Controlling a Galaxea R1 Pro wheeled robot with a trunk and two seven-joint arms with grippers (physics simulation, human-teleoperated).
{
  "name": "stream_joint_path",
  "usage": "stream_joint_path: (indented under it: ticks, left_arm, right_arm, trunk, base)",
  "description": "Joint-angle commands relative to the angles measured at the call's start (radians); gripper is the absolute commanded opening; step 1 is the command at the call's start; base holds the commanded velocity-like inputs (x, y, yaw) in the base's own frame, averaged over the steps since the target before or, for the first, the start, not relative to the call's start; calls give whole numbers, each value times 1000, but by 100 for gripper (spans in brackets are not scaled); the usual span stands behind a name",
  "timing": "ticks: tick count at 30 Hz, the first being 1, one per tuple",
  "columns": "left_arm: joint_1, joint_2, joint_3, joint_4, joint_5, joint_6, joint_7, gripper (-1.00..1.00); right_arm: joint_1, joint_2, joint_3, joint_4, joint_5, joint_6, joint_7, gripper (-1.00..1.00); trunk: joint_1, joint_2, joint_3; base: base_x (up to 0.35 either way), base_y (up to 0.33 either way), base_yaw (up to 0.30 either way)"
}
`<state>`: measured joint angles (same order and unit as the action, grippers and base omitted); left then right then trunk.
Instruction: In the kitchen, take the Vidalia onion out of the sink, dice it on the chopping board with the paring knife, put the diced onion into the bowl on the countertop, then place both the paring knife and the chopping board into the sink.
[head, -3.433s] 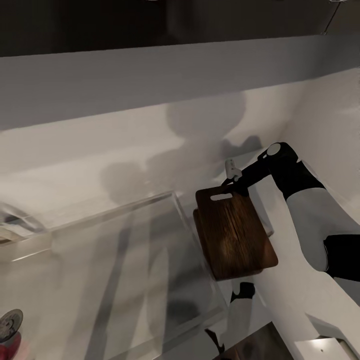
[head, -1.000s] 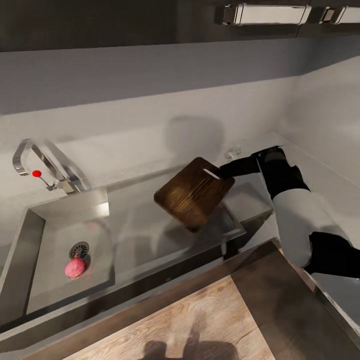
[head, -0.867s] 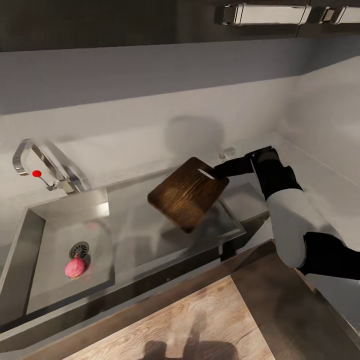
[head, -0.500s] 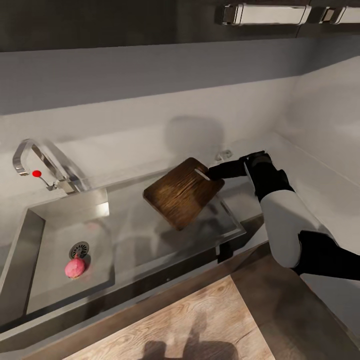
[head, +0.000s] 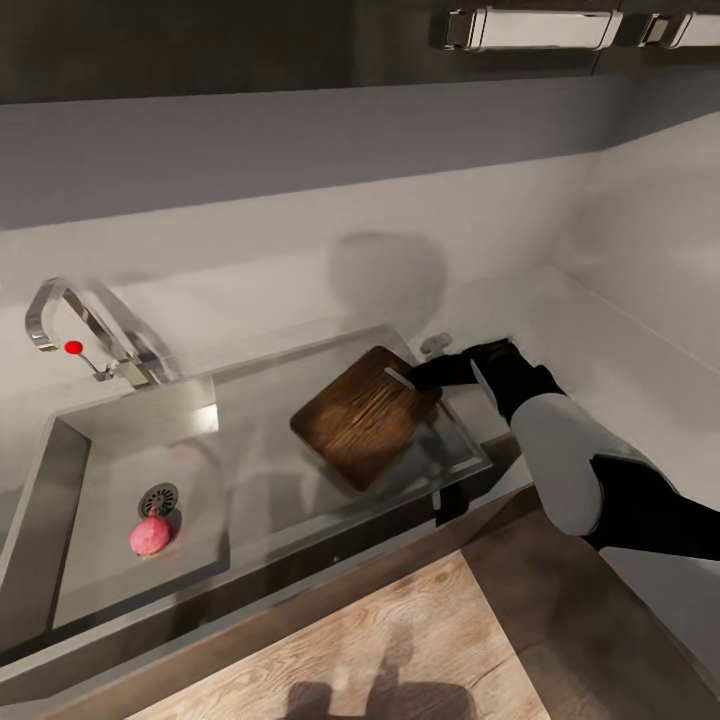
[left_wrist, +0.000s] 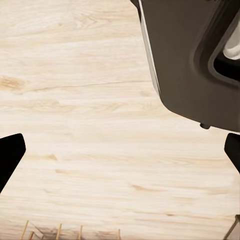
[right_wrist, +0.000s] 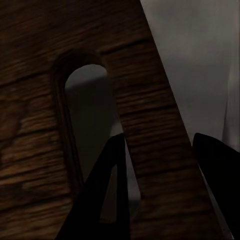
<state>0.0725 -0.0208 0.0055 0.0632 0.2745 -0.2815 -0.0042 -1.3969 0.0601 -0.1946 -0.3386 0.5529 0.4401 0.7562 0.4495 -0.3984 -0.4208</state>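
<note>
Your right pincer (head: 418, 378) grips the chopping board (head: 362, 415) at its handle slot, holding it tilted over the sink's (head: 60, 470) drainboard. The Vidalia onion (head: 150, 536) lies whole by the drain, so dicing looks undone. Your left pincer (left_wrist: 120, 155) hangs wide over the wood floor (left_wrist: 75, 125).

Soft dim render, glare on sink (head: 130, 420), blurred shadows on wall (head: 300, 200)

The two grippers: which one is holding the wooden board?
The right gripper. It clamps the chopping board by its handle end above the sink. The left gripper is open over the wood floor.
</note>
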Motion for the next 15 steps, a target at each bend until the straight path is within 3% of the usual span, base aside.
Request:
stream_joint_path:
  ticks: [1,6,9,11,12,15]
  left_arm:
    - [0,0,0,1,3,-5,0,100]
    - [0,1,0,1,3,-5,0,100]
    - [0,2,-1,1,3,-5,0,100]
    - [0,3,-1,1,3,-5,0,100]
    - [0,3,-1,2,3,-5,0,100]
    - [0,2,-1,3,3,-5,0,100]
  right_arm:
    - [-1,0,-10,5,5,-11,-3,-100]
    - [-1,-9,-15,3,1,-28,-13,-100]
    - [-1,-16,-37,2,-5,-24,-13,-100]
    - [-1,-33,-93,2,-18,-21,-14,-100]
    - [-1,-53,-171,2,-29,-15,-14,-100]
    - [-1,-65,-238,1,-33,22,-16,-100]
  trunk:
    - [1,-2,-1]
    - [1,-2,-1]
    - [1,-2,-1]
    - [1,-2,-1]
    - [1,-2,-1]
    - [1,-2,-1]
  base:
    - [0,0,0]
    - [0,0,0]
    - [0,0,0]
    - [0,0,0]
    - [0,0,0]
    - [-2,0,0]
